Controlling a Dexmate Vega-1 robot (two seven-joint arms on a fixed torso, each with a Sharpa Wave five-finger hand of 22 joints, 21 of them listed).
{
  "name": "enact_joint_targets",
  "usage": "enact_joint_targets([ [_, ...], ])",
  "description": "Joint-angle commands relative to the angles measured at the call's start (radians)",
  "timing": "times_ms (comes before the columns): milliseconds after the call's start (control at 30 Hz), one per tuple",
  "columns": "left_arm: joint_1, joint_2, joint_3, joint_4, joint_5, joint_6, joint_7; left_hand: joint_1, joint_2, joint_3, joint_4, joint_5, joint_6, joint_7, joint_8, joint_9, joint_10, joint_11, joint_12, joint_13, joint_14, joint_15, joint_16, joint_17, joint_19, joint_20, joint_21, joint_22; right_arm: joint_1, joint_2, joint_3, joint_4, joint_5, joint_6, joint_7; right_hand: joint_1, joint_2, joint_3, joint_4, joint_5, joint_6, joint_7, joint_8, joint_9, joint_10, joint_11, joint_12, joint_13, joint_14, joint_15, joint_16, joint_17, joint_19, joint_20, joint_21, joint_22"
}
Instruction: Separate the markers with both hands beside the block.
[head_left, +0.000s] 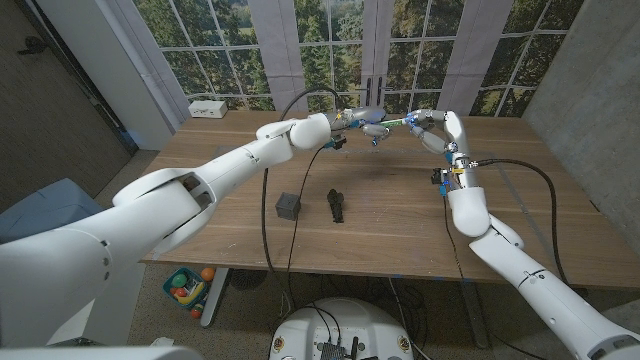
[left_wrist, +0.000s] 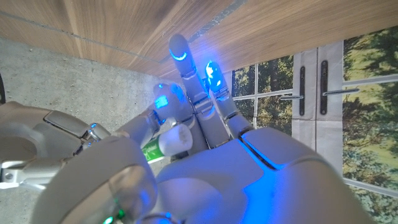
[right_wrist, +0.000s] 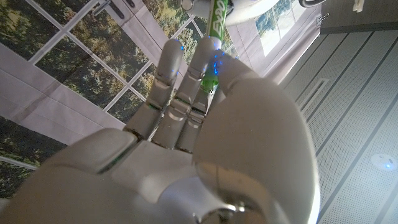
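A green marker (head_left: 396, 123) hangs in the air in the upper middle of the head view, above the tabletop's (head_left: 400, 225) far part. The left hand (head_left: 362, 122) has its fingers curled around one end, and the right hand (head_left: 434, 130) has its fingers closed on the other. Lower down, a dark block (head_left: 289, 206) sits on the tabletop, with a black object (head_left: 336, 204) just right of it.

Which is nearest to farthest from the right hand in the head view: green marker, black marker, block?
1. green marker, gripped in the right hand above the table.
2. black marker, lying mid-table.
3. block, just left of that marker.
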Motion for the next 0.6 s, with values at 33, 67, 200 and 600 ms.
enact_joint_targets([
  [33,-0.006,0.005,0.041,-0.034,0.131,0.034,0.111,-0.181,-0.107,-0.107,0.041,0.010,-0.088,-0.026,-0.187,-0.244,-0.203,-0.031,-0.227,-0.161,-0.172,-0.031,-0.121,-0.122,-0.046,0.041,-0.049,-0.006,0.017,-0.021,-0.017,0.002,0.037,-0.019,0.072,0.010,-0.008,0.009,-0.001,-0.003,-0.002,0.000,-0.002,0.005,0.028,0.021,0.004,0.006,0.005,0.001,-0.002,0.000,0.010,-0.133,-0.006,0.005],
  [67,-0.008,0.004,0.044,-0.027,0.136,0.022,0.124,-0.223,-0.154,-0.121,0.032,0.015,-0.109,-0.046,-0.233,-0.294,-0.242,-0.035,-0.278,-0.194,-0.193,-0.025,-0.148,-0.163,-0.046,0.047,-0.062,-0.004,0.019,-0.022,-0.018,0.003,0.039,-0.021,0.076,0.010,-0.008,0.009,-0.001,-0.003,-0.002,0.000,-0.002,0.005,0.028,0.021,0.004,0.007,0.005,0.000,-0.003,0.000,0.010,-0.133,-0.006,0.005],
  [200,-0.033,-0.022,0.052,0.074,0.127,-0.096,0.195,-0.308,-0.241,-0.152,0.023,0.034,-0.126,-0.070,-0.312,-0.394,-0.298,-0.037,-0.351,-0.218,-0.217,-0.016,-0.188,-0.246,-0.042,0.060,-0.081,0.000,0.024,-0.021,-0.020,0.007,0.043,-0.026,0.078,0.009,-0.009,0.009,-0.001,-0.004,-0.002,-0.001,-0.003,0.006,0.023,0.019,0.001,0.007,0.004,0.002,-0.003,0.000,0.011,-0.134,-0.007,0.005],
  [600,-0.068,-0.040,0.110,0.183,0.284,-0.211,0.513,-0.116,-0.011,0.005,0.046,0.045,0.032,-0.025,-0.065,-0.143,0.001,-0.106,-0.092,0.120,0.039,-0.056,0.003,-0.045,0.090,-0.027,0.033,0.057,0.042,-0.010,-0.019,0.041,0.062,-0.001,0.072,0.007,-0.009,0.011,0.000,-0.004,-0.009,-0.001,-0.006,0.010,0.018,0.016,0.000,0.015,0.003,0.002,-0.004,0.001,0.010,-0.134,-0.010,0.004],
])
